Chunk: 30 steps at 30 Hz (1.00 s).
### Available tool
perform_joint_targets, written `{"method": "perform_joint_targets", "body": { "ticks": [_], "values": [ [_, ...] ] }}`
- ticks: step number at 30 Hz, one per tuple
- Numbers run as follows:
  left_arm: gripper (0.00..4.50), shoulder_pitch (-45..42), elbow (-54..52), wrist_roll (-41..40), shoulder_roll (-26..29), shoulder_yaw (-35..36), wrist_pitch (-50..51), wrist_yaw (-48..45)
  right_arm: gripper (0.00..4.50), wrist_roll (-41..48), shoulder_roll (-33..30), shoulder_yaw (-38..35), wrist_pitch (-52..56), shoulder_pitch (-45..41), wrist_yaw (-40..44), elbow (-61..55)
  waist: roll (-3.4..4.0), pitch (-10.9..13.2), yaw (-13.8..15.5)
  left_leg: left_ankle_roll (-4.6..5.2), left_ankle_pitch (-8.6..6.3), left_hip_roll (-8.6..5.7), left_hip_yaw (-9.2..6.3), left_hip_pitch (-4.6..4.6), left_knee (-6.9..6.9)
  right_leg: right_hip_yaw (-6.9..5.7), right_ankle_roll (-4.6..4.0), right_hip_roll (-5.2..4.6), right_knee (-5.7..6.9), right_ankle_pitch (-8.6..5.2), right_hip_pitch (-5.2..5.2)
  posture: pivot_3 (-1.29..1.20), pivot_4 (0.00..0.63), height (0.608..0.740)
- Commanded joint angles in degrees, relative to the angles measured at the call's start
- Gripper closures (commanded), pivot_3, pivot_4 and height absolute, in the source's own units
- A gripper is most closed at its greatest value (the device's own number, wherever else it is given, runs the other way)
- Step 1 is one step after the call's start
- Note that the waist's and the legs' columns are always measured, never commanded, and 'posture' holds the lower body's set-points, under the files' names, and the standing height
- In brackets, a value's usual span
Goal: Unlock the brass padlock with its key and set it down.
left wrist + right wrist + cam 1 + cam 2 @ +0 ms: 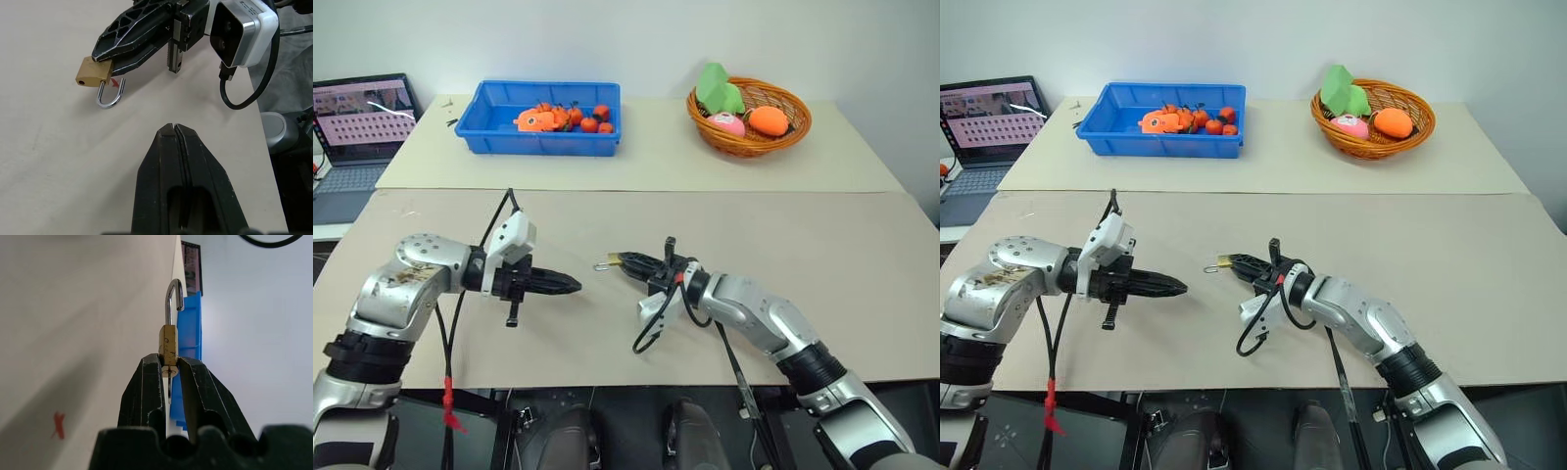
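Brass padlock (pixel 94 72), a tiny golden rectangular body with a thin silver shackle swung open, sits pinched by its body between the two black fingers of the right tool (pixel 625 262), which holds it above the beige table (pixel 803 235) near the middle of the near edge. A thin silver key can be made out at its bottom end, between the fingers. The lock juts from the fingertips toward the left, its long axis running roughly level and in line with the fingers, the open shackle leading. The left tool (pixel 570 285) is fully closed on nothing, its tip aimed right at the padlock across a small gap. Judging by the freed shackle, only setting down remains, and the right arm already carries the lock, the table straight beneath. Farther off stand a blue plastic bin (pixel 499 132) of orange toys and a woven basket (pixel 793 132).
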Motion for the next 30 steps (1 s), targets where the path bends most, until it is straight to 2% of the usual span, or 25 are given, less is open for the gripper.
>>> {"method": "perform_joint_targets", "body": {
  "ticks": [1, 9, 10, 12, 15, 16, 19, 26, 30],
  "values": [
    [4.46, -0.76, -0.67, 0.45, -0.29, 0.65, -1.84, 0.18, 4.40, 0.63, -1.12, -0.12, 0.81, -0.92, 1.71, 0.80, 0.00, 0.00, -0.01, 0.00, 0.00, 0.00, 0.00, 0.01, 0.00, 0.00, 0.00, 0.00, 0.00, 0.00, 0.00, 0.00, 0.150, 0.664],
    [4.46, -1.27, 0.73, 1.53, -1.04, 0.04, -3.31, 0.05, 4.40, 3.10, -2.97, 1.05, 0.86, 0.35, 8.81, 0.80, 0.00, 0.00, 0.15, 0.00, 0.00, 0.00, 0.00, 0.03, -0.01, 0.00, 0.01, 0.00, -0.01, -0.01, 0.03, 0.00, 0.150, 0.664],
    [4.49, -1.38, 0.84, 1.60, -1.22, 0.06, -3.35, 0.12, 3.90, 3.45, -3.03, 1.07, 0.87, 0.45, 9.36, 0.82, 0.00, 0.00, 0.24, 0.00, 0.00, 0.00, -0.02, 0.03, -0.01, -0.02, 0.01, 0.00, -0.03, -0.01, 0.05, 0.00, 0.150, 0.664],
    [4.50, -1.51, 0.99, 1.73, -1.46, 0.11, -3.50, 0.14, 3.26, 4.46, -3.03, 0.95, 1.19, 0.69, 10.75, 0.71, 0.00, 0.00, 0.29, 0.01, -0.01, -0.01, -0.03, 0.03, -0.01, -0.02, 0.01, 0.00, -0.05, -0.01, 0.09, 0.00, 0.150, 0.664],
    [4.50, -1.81, 1.31, 1.88, -1.79, 0.05, -3.65, 0.16, 1.95, 6.46, -3.18, 0.88, 2.20, 0.90, 13.94, 0.29, 0.00, 0.00, 0.18, 0.02, -0.01, -0.01, -0.03, 0.05, 0.00, -0.01, 0.01, 0.00, -0.04, -0.01, 0.09, 0.00, 0.150, 0.664],
    [4.50, -1.88, 1.37, 1.94, -1.88, 0.04, -3.72, 0.19, 1.84, 6.08, -3.57, 1.18, 2.12, 0.88, 14.44, 0.10, 0.00, 0.00, 0.18, 0.01, -0.01, 0.00, -0.03, 0.07, 0.00, 0.00, 0.01, 0.01, -0.03, -0.01, 0.10, 0.00, 0.150, 0.664],
    [4.50, -2.13, 1.51, 1.95, -2.13, 0.03, -3.69, 0.23, 0.86, 6.48, -4.46, 1.36, 2.53, 1.12, 16.10, -0.26, 0.01, -0.01, 0.28, 0.02, -0.01, 0.00, -0.04, 0.17, -0.01, -0.01, 0.02, 0.01, -0.05, -0.01, 0.23, 0.00, 0.150, 0.664],
    [4.50, -3.01, 2.48, 2.17, -2.54, -0.09, -3.78, 0.11, 0.86, 22.80, -10.58, -1.18, 11.23, 5.23, 34.47, -7.11, 0.02, -0.02, 1.65, 0.10, -0.06, -0.04, -0.19, 0.27, -0.01, -0.08, 0.08, 0.01, -0.21, -0.04, 0.55, 0.00, 0.150, 0.664],
    [4.50, -2.63, 2.61, 2.13, -3.10, -0.07, -3.84, 0.58, 0.86, 36.70, -13.01, -5.33, 25.50, 9.81, 43.92, -15.52, 0.01, -0.03, 2.10, 0.18, -0.10, -0.05, -0.28, 0.48, 0.00, -0.14, 0.09, 0.02, -0.36, -0.05, 0.84, 0.00, 0.150, 0.664]
  ]
}}
